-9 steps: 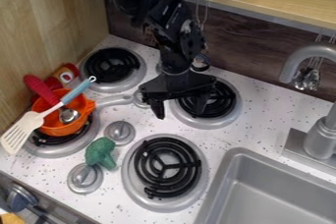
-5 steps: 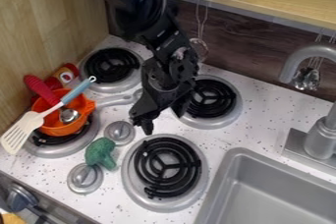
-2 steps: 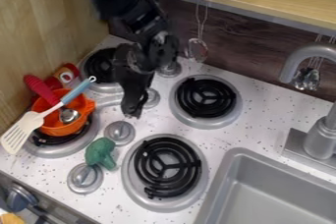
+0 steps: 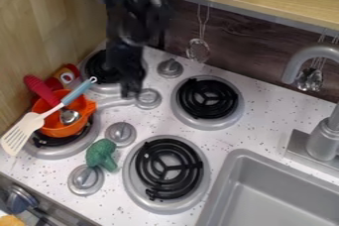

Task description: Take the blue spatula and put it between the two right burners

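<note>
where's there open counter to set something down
Bare counter lies between upper right burner, faucet and sink; a smaller patch between that burner, lower right burner and center knobs.

Crowded: lower left burner with orange pot, spoon, blue-handled spatula; upper left burner, partly behind end effector.

The blurry black tool (image 4: 130, 93) hangs apparently beside the blue-handled spatula (image 4: 79, 92).

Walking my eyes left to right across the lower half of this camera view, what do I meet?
White slotted spatula with a blue handle → green toy broccoli → black coil burner → grey rectangular sink.
</note>
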Robot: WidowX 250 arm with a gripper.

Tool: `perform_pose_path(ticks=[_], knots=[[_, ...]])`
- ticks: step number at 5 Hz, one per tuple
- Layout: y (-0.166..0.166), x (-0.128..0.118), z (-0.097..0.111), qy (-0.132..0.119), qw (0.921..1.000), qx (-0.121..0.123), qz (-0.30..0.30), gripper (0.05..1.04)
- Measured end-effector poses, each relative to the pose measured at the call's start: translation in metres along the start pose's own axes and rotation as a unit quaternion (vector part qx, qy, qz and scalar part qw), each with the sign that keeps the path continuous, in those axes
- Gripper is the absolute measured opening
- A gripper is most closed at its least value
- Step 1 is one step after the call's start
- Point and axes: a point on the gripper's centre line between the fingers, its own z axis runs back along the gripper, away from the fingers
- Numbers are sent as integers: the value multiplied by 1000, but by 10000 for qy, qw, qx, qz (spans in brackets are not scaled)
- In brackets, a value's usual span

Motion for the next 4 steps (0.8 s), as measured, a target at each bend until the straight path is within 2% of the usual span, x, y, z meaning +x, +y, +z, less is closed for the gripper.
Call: perform_pose_path(ticks=[1,2,3,4], knots=[[-6,26,-10,262,9974,341,580,999],[-8,44,-13,423,9959,223,773,999],[-16,64,-25,453,9945,167,926,999],[-18,72,-30,323,9924,228,1168,999]])
